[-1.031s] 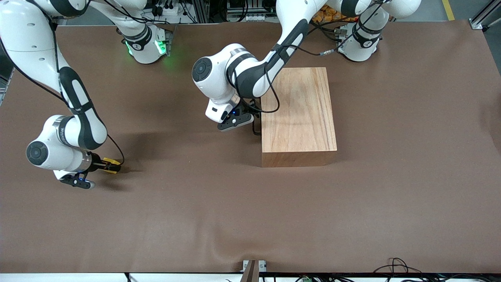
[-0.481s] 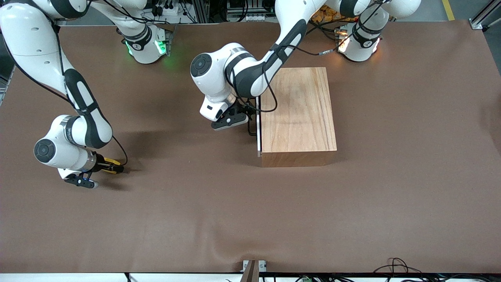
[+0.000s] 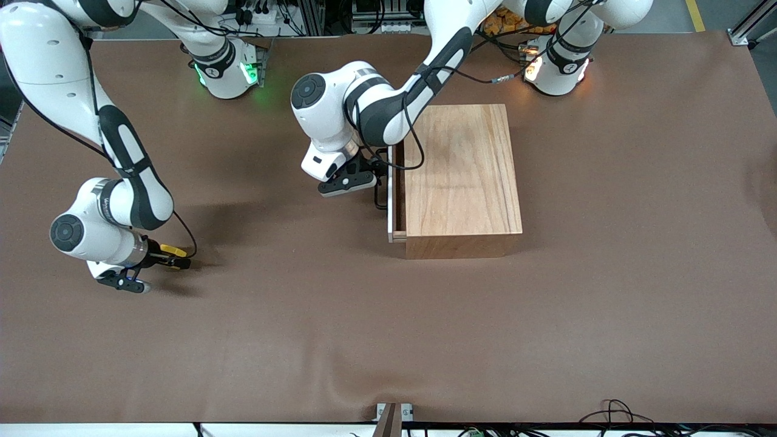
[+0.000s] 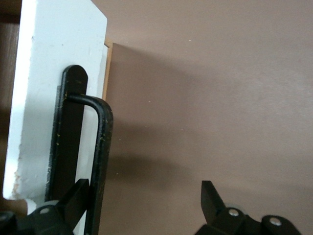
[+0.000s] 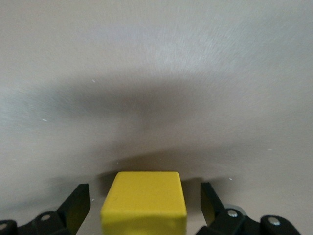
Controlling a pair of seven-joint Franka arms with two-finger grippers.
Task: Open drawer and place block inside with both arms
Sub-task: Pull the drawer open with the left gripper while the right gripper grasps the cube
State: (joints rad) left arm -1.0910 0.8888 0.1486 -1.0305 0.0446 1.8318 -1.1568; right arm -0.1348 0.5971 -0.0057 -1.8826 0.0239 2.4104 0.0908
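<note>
Straddling the block [image 5: 144,199], the right gripper [image 3: 176,258] sits low at the right arm's end of the table [image 3: 388,340], nearer the camera than the cabinet [image 3: 464,176]; its fingers [image 5: 77,203] stand apart on either side of the yellow cube with gaps showing, not clamped. Farther up, the drawer [image 3: 393,197] is pulled out a little from the cabinet, its white front clear of the wood. The left gripper [image 3: 376,182] is at the handle [image 4: 100,147]: jaws apart, one finger [image 4: 78,198] tucked inside the black loop, the other out over bare table
</note>
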